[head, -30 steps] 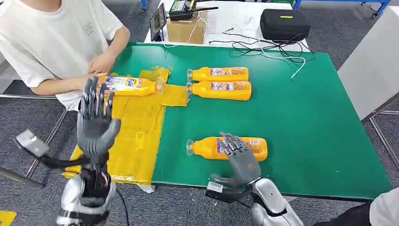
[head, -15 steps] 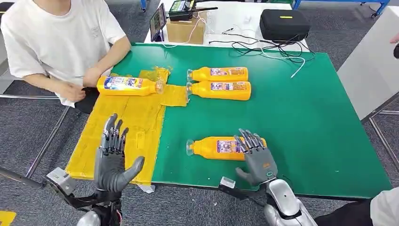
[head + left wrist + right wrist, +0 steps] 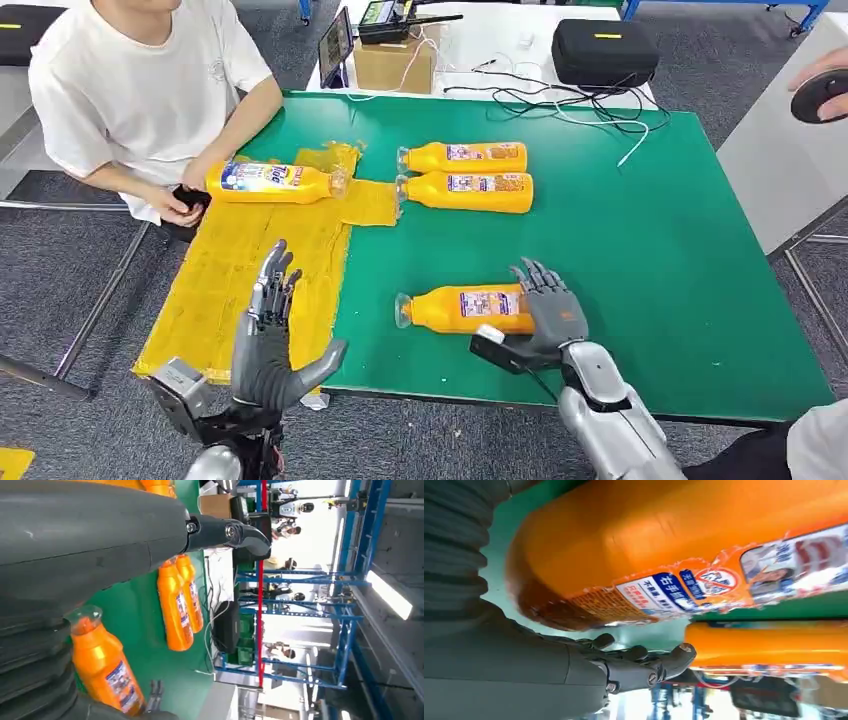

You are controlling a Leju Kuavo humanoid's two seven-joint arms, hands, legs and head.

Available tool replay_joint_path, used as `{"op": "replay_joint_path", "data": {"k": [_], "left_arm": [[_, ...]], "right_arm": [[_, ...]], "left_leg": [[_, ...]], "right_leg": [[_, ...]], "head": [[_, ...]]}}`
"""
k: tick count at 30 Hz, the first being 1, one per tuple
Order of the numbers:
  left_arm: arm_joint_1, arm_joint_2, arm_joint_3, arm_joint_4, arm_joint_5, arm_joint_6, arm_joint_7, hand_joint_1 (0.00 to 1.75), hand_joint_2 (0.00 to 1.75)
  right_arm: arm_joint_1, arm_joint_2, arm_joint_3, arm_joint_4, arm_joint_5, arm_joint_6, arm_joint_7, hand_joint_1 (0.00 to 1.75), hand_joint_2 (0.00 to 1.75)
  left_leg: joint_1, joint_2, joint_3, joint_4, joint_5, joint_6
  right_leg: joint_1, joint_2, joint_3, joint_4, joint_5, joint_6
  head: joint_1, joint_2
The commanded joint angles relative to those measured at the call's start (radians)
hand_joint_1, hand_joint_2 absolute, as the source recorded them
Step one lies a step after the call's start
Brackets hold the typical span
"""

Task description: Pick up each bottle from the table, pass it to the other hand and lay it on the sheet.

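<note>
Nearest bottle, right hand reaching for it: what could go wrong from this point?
The right hand reaches the nearest bottle at its base end, fingers spread, not yet closed. Pressing down on a round bottle lying on its side could roll it along the green table. An end grip may also let the bottle tip during the pass to the left hand, which waits open over the yellow sheet.

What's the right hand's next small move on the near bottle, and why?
Probably close the right hand around the base end of the nearest bottle. The hand sits at that end with its fingers spread over it, not yet wrapped, and the bottle lies flat on the green table. The left hand waits open, palm up, beside the yellow sheet.
</note>
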Motion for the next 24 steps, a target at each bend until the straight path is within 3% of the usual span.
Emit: {"op": "replay_joint_path", "data": {"k": [1, 7, 16, 17, 18, 24], "left_arm": [[-0.043, 0.036, -0.023, 0.073, -0.013, 0.015, 0.018, 0.00, 1.75], [-0.048, 0.037, -0.024, 0.080, -0.012, 0.011, 0.023, 0.00, 1.75], [-0.122, 0.042, -0.043, 0.160, -0.028, 0.010, 0.025, 0.00, 1.75], [-0.131, 0.039, -0.049, 0.165, -0.008, 0.000, 0.034, 0.00, 1.75], [-0.133, 0.040, -0.052, 0.165, -0.001, -0.004, 0.037, 0.00, 1.75], [-0.139, 0.050, -0.059, 0.171, 0.012, -0.005, 0.040, 0.00, 1.75]], "right_arm": [[-0.164, 0.047, -0.033, 0.283, 0.032, -0.015, 0.074, 0.00, 1.75], [-0.171, 0.049, -0.039, 0.302, 0.030, -0.016, 0.068, 0.00, 1.75], [-0.248, 0.095, -0.070, 0.447, -0.054, 0.142, 0.000, 0.00, 1.75], [-0.259, 0.092, -0.058, 0.470, -0.051, 0.182, 0.005, 0.66, 1.75], [-0.263, 0.090, -0.058, 0.480, -0.054, 0.201, 0.006, 1.68, 1.75], [-0.259, 0.069, -0.041, 0.512, -0.049, 0.254, -0.003, 1.75, 1.75]], "left_leg": [[0.000, 0.002, 0.003, -0.001, 0.000, -0.001], [0.000, 0.001, 0.004, -0.001, 0.000, -0.001], [0.000, 0.000, 0.003, -0.001, 0.001, -0.001], [0.000, 0.002, 0.004, -0.001, 0.000, -0.001], [0.000, 0.001, 0.003, -0.001, 0.001, -0.001], [0.000, 0.002, 0.008, -0.001, 0.001, -0.001]], "right_leg": [[0.000, 0.002, 0.002, -0.001, 0.000, -0.001], [0.000, 0.001, 0.004, -0.001, 0.000, -0.002], [0.000, 0.000, 0.003, -0.001, 0.001, -0.002], [0.000, 0.001, 0.003, -0.001, 0.001, -0.001], [0.000, 0.000, 0.003, -0.001, 0.000, -0.001], [0.001, -0.001, 0.007, -0.002, 0.000, -0.001]], "head": [[0.000, 0.000], [0.000, 0.000], [0.000, 0.000], [0.000, 0.000], [0.000, 0.000], [0.000, 0.000]]}}
